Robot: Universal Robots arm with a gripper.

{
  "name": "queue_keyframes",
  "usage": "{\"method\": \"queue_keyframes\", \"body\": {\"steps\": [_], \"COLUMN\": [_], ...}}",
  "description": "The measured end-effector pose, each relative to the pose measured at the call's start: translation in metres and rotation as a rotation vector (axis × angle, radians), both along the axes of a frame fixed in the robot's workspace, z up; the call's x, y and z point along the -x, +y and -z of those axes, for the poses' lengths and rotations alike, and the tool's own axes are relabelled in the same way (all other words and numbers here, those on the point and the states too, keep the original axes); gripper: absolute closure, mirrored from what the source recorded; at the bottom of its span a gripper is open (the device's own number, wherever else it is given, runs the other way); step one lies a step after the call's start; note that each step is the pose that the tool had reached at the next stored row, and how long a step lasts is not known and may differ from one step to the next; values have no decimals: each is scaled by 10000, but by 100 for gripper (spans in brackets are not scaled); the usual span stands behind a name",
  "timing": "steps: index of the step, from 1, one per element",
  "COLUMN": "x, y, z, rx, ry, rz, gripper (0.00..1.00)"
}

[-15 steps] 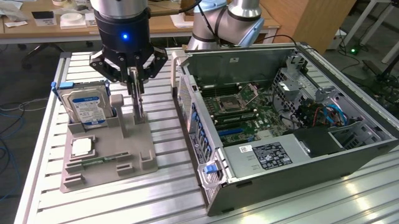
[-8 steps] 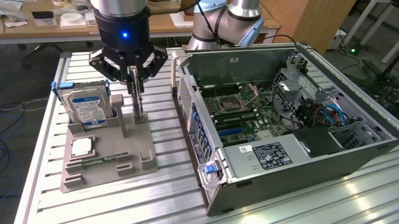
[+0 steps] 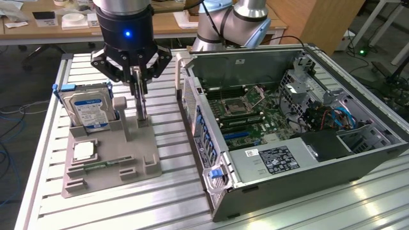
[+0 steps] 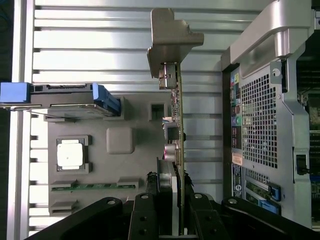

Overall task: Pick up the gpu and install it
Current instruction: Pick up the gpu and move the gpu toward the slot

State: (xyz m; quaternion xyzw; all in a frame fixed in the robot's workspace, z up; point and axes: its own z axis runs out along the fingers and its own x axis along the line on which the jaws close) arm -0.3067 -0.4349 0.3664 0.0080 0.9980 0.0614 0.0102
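Note:
The gpu (image 3: 141, 106) stands on edge as a thin dark slab in the grey fixture (image 3: 137, 148), its lower end still at the fixture's slot. In the wrist view the gpu (image 4: 178, 117) runs edge-on, with its silver bracket (image 4: 170, 40) at the far end. My gripper (image 3: 137, 79) hangs straight above the card with its fingers (image 3: 132, 76) pressed to both faces of the top edge. In the wrist view my gripper (image 4: 175, 200) clamps the near end of the card. The open computer case (image 3: 288, 120) lies on the exterior view's right, motherboard (image 3: 246, 112) facing up.
A blue-labelled hard drive (image 3: 89, 108) stands in the fixture beside the card. A processor (image 3: 84, 151) and a small green memory stick (image 3: 96, 166) lie lower on the fixture. The case's rear panel (image 4: 260, 115) runs close alongside the card. All rests on a slatted aluminium table (image 3: 172, 191).

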Motion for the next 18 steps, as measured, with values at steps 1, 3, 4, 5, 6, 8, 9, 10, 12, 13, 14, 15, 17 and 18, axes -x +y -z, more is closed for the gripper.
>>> {"method": "queue_keyframes", "body": {"steps": [1, 3, 4, 5, 6, 8, 9, 10, 12, 13, 14, 15, 17, 18], "x": [0, 0, 0, 0, 0, 0, 0, 0, 0, 0, 0, 0, 0, 0], "y": [0, 0, 0, 0, 0, 0, 0, 0, 0, 0, 0, 0, 0, 0], "z": [-6, -17, -22, -28, -33, -46, -53, -59, -69, -74, -79, -86, -100, -106], "rx": [0, -1, -2, -2, -2, -1, -2, -2, -3, -4, -4, -3, -3, -4], "ry": [0, -1, -1, -1, -1, -1, -1, -1, -2, -1, -1, 0, -1, -1], "rz": [0, 0, 0, 0, 0, 0, 0, -1, -1, -2, -2, -3, -3, -4], "gripper": [72, 72, 72, 72, 72, 72, 72, 72, 72, 72, 72, 72, 72, 72]}}
